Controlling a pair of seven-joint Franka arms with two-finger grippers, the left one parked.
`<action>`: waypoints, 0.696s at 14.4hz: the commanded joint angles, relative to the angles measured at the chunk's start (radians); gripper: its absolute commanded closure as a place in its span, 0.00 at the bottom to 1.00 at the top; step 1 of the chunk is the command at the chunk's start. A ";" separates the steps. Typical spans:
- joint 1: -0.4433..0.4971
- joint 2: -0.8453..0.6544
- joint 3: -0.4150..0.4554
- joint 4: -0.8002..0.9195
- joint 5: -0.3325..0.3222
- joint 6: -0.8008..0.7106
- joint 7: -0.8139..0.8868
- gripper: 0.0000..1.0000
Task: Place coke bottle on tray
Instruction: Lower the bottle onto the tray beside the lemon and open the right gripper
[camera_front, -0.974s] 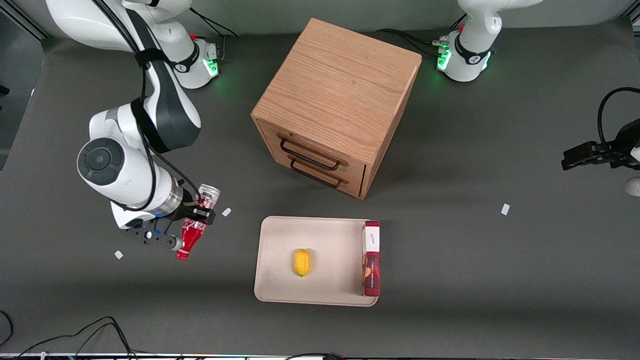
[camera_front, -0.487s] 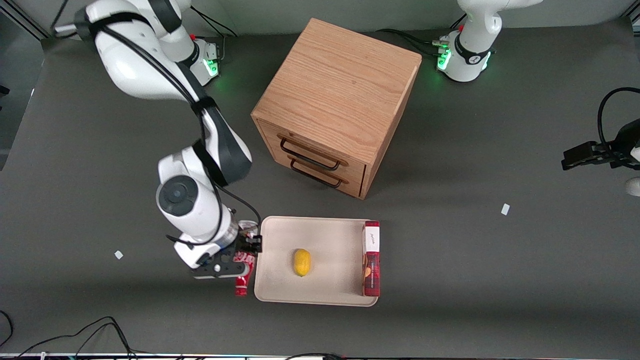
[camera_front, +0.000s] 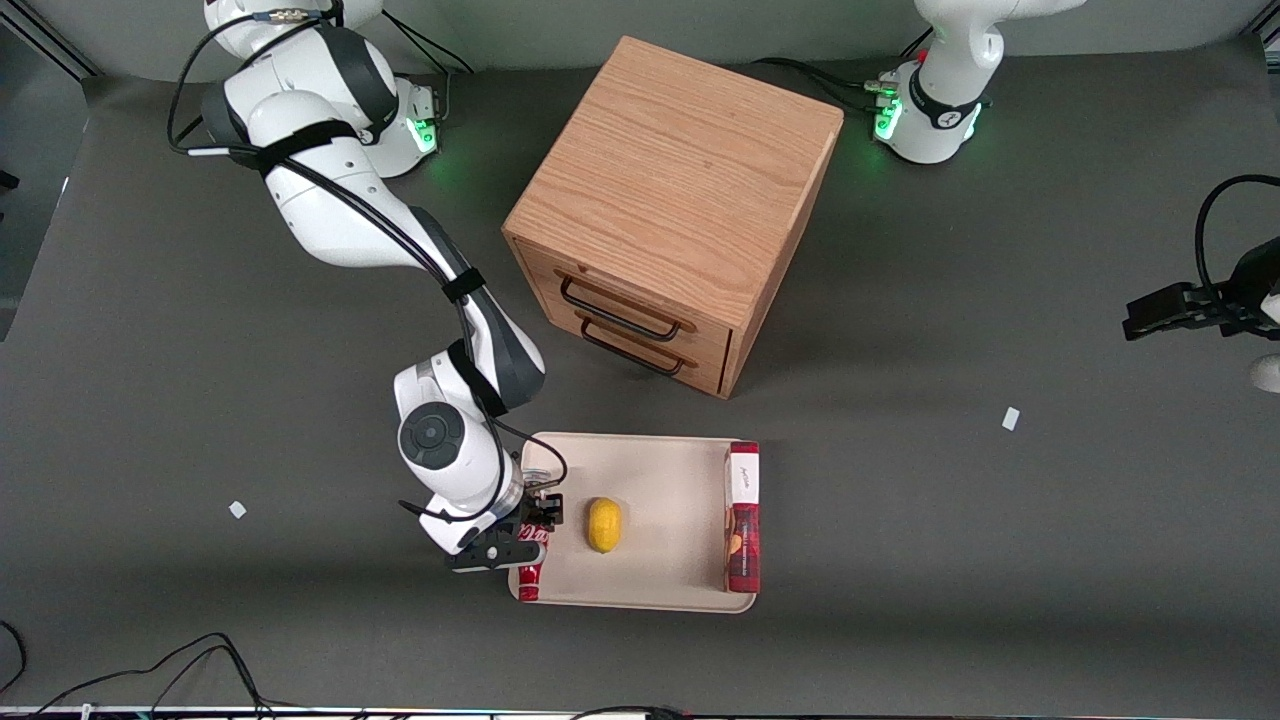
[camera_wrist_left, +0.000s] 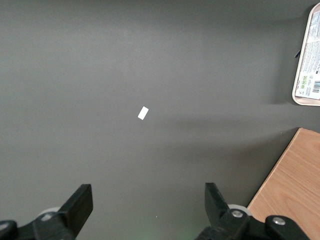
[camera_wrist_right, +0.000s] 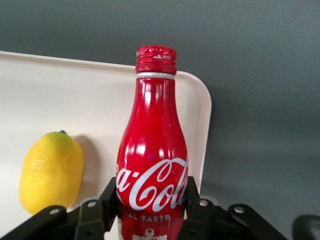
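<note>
My right gripper (camera_front: 533, 528) is shut on the red coke bottle (camera_front: 530, 575) and holds it over the cream-beige tray (camera_front: 660, 465), at the tray's end toward the working arm. The bottle's red cap points toward the front camera. In the right wrist view the bottle (camera_wrist_right: 152, 150) sits between my gripper (camera_wrist_right: 151, 205) fingers, which press on its lower body by the white script logo. The tray's rim (camera_wrist_right: 202, 107) shows under the bottle.
A yellow lemon (camera_front: 604, 524) lies on the tray beside the bottle, also in the right wrist view (camera_wrist_right: 50, 170). A flat dark-red box (camera_front: 742, 515) lies at the tray's end toward the parked arm. An oak two-drawer cabinet (camera_front: 670, 200) stands farther from the front camera.
My right arm has carried the bottle from the bare table at the working arm's end sideways to above the tray's end. The grip has stayed shut on it.
</note>
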 joint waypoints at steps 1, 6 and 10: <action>-0.001 0.038 0.011 0.047 -0.012 0.031 0.019 0.66; -0.002 0.049 0.014 -0.002 -0.009 0.126 0.021 0.17; -0.005 0.040 0.013 -0.004 -0.010 0.126 0.019 0.00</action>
